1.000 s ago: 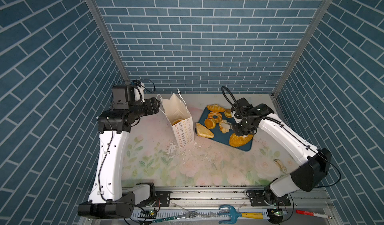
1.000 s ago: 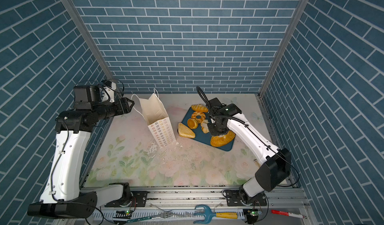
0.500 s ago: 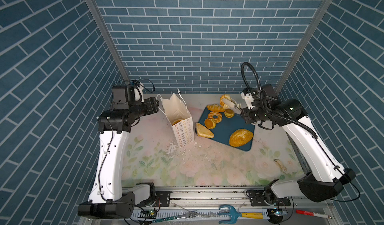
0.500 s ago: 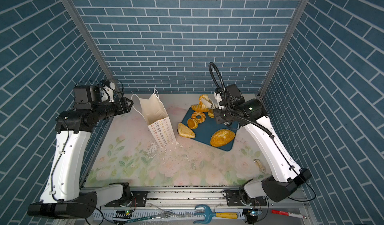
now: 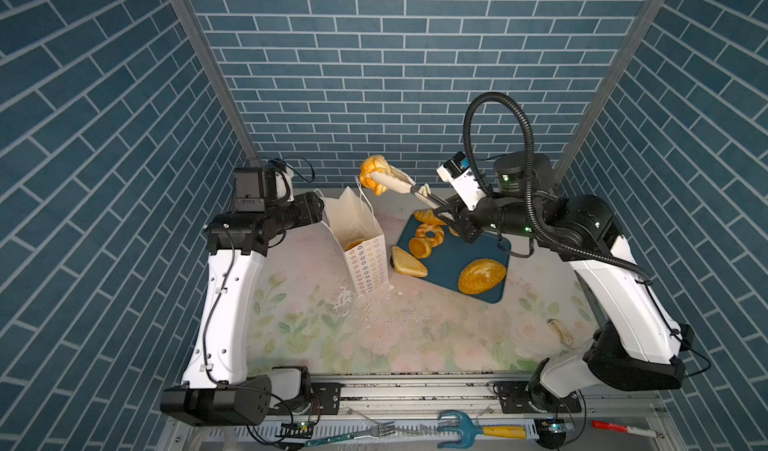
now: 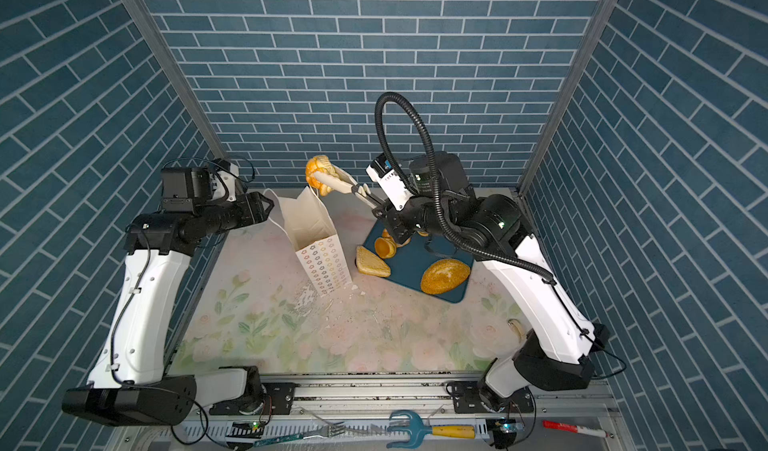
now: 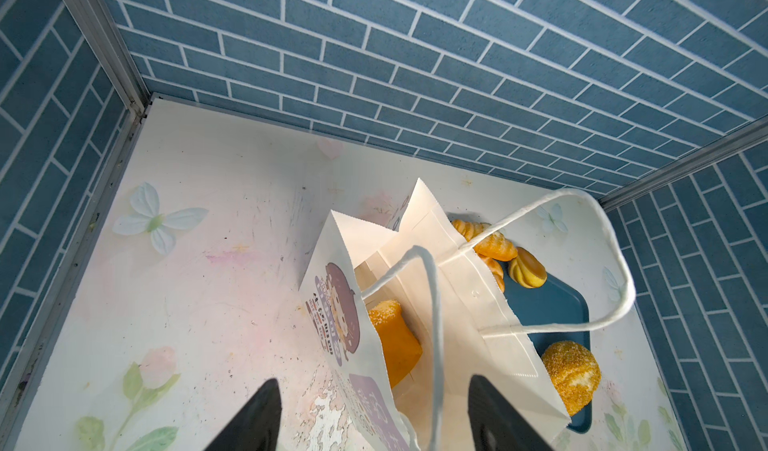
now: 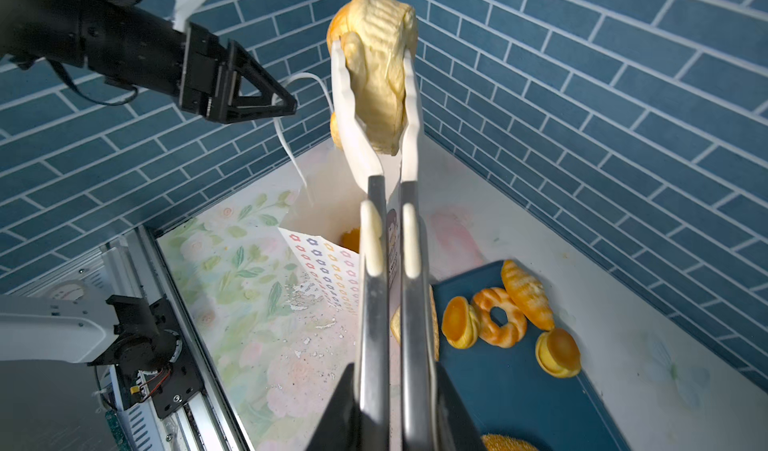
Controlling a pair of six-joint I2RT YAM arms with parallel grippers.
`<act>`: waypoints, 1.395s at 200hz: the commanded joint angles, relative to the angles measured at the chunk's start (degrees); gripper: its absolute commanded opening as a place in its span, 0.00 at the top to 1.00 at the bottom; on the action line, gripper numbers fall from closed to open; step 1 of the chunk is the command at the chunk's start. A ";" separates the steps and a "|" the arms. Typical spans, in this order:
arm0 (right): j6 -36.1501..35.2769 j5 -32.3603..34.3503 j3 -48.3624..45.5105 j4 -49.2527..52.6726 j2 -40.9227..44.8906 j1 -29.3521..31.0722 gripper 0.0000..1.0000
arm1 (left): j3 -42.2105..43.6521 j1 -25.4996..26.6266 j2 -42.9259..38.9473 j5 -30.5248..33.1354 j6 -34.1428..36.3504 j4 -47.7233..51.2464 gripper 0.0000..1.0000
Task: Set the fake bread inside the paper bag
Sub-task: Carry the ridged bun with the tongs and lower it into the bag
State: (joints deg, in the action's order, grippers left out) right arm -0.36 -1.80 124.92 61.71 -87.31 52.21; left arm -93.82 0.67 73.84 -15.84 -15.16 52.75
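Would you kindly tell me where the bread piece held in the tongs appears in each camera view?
In both top views: the held bread piece is upper centre, just above the handles of the paper bag.
Left wrist: not in it.
Right wrist: top centre, between the tips of the tongs.
Shared landmark: the paper bag, visible in all four.

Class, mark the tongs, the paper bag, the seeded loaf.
tongs point(image 5: 395, 185), in a top view, on a white blade.
paper bag point(image 5: 368, 264), in a top view, on its flower-printed side.
seeded loaf point(image 5: 482, 275), in a top view, mid crust.
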 commanded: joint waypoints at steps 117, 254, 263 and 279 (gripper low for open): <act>-0.47 2.85 1.64 0.32 -10.86 5.76 0.83 | 1.89 0.30 -0.15 1.25 -0.22 -1.38 0.83; -2.02 6.83 3.35 2.48 -14.13 6.15 0.63 | 0.43 0.30 0.34 0.09 -0.05 -0.28 0.78; -2.18 6.73 3.57 1.90 -13.69 6.10 0.63 | 0.42 0.30 0.42 0.02 -0.05 -0.28 0.78; -2.34 6.51 4.53 1.07 -12.75 6.10 0.64 | 0.11 0.30 0.57 0.10 0.00 -0.02 0.78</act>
State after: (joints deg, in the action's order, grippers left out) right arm -0.54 3.84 126.13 65.76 -103.37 58.00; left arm -92.01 0.78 74.48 -15.33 -15.81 51.99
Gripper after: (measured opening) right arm 0.371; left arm 0.217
